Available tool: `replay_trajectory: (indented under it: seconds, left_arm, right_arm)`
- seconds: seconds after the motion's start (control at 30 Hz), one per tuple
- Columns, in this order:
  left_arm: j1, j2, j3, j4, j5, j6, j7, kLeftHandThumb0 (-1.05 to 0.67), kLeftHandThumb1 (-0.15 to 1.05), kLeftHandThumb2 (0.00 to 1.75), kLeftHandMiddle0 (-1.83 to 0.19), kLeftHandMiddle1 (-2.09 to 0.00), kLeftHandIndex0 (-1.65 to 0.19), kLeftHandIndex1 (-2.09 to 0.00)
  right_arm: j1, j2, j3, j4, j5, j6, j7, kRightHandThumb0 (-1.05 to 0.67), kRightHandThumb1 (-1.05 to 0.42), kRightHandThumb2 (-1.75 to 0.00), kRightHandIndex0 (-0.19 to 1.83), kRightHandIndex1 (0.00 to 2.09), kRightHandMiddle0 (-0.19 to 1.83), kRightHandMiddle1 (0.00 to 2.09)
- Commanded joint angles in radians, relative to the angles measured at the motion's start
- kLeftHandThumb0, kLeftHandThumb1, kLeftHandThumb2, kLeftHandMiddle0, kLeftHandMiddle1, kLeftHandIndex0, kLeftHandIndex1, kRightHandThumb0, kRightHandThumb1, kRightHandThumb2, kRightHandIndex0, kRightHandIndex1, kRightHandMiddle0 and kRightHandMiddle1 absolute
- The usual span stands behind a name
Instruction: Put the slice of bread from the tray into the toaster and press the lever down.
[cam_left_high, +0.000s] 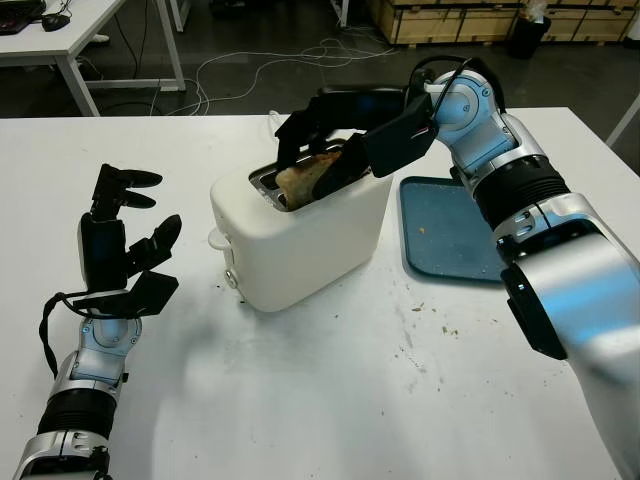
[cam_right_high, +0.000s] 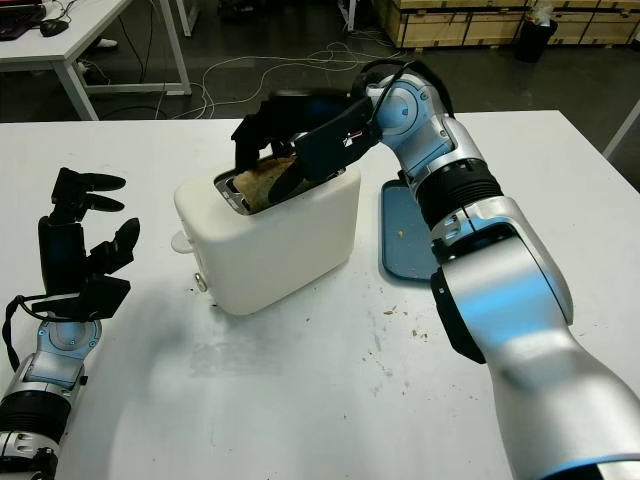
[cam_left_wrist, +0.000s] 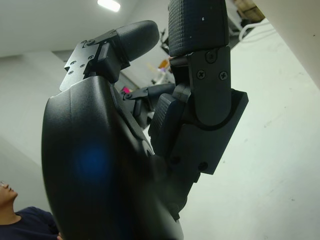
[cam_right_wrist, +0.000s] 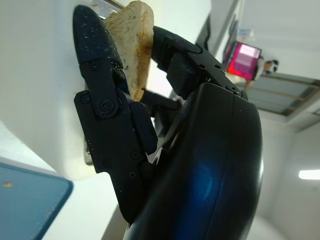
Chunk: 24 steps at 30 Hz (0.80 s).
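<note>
A white toaster (cam_left_high: 300, 235) stands mid-table with its lever knob (cam_left_high: 217, 238) on the left end, raised. The browned bread slice (cam_left_high: 305, 175) sits tilted in the top slot, partly sticking out. My right hand (cam_left_high: 312, 152) reaches over the toaster from the right and is opening around the bread slice (cam_right_wrist: 135, 40), a finger (cam_right_wrist: 95, 50) on one face and the others behind it. The blue tray (cam_left_high: 450, 225) lies right of the toaster, holding only crumbs. My left hand (cam_left_high: 125, 245) is open, held upright above the table left of the toaster.
Crumbs dot the table (cam_left_high: 330, 400) in front of the tray. Behind the table's far edge are cables on the floor (cam_left_high: 260, 65) and another white table (cam_left_high: 90, 30). A person (cam_left_wrist: 15, 220) is at the edge of the left wrist view.
</note>
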Motion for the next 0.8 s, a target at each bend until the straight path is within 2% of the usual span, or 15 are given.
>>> replay_trajectory:
  seconds: [0.0,0.37,0.43,0.5,0.57,0.67,0.77]
  left_arm:
    - [0.004,0.003,-0.002,0.003,0.012,-0.009,0.008,-1.05,0.92,0.54,-0.3,-1.53,-0.16,-1.42]
    - [0.004,0.0,-0.004,-0.002,0.002,-0.006,-0.005,-1.05,0.92,0.54,-0.3,-1.53,-0.17,-1.41]
    - [0.003,0.003,-0.003,-0.001,0.006,-0.008,-0.001,-1.05,0.92,0.54,-0.3,-1.52,-0.17,-1.41]
    - [0.003,0.005,-0.003,-0.005,0.012,-0.005,0.002,-1.05,0.92,0.54,-0.3,-1.52,-0.17,-1.41]
    - [0.004,0.004,-0.002,-0.009,0.006,-0.003,-0.003,-1.05,0.92,0.55,-0.3,-1.52,-0.17,-1.41]
    - [0.001,0.007,-0.002,-0.006,0.002,-0.008,-0.009,-1.05,0.92,0.54,-0.3,-1.52,-0.17,-1.41]
    - [-0.007,0.014,-0.004,0.004,0.005,-0.023,-0.011,-1.05,0.92,0.54,-0.3,-1.52,-0.16,-1.4]
  right_arm:
    - [-0.011,-0.015,-0.005,-0.003,-0.016,-0.036,-0.044,-0.93,-0.92,-0.05,0.08,0.86,0.57,0.06]
    - [-0.043,-0.064,-0.03,-0.002,-0.057,-0.068,-0.21,-0.84,-0.91,-0.01,0.12,0.85,0.61,0.06]
    - [-0.048,-0.112,0.008,-0.021,-0.181,-0.131,-0.404,-0.8,-0.92,-0.01,0.15,0.87,0.64,0.07]
    - [-0.057,-0.169,0.07,-0.054,-0.351,-0.156,-0.627,-0.72,-0.92,-0.01,0.22,0.88,0.66,0.08]
    - [-0.055,-0.209,0.094,-0.062,-0.44,-0.162,-0.777,-0.62,-0.89,0.0,0.27,0.87,0.7,0.09]
    - [-0.022,-0.241,0.08,-0.038,-0.465,-0.186,-0.938,-0.54,-0.85,0.0,0.39,0.83,0.78,0.11]
    - [0.046,-0.263,0.044,-0.01,-0.424,-0.224,-1.029,-0.51,-0.85,-0.01,0.5,0.8,0.83,0.12]
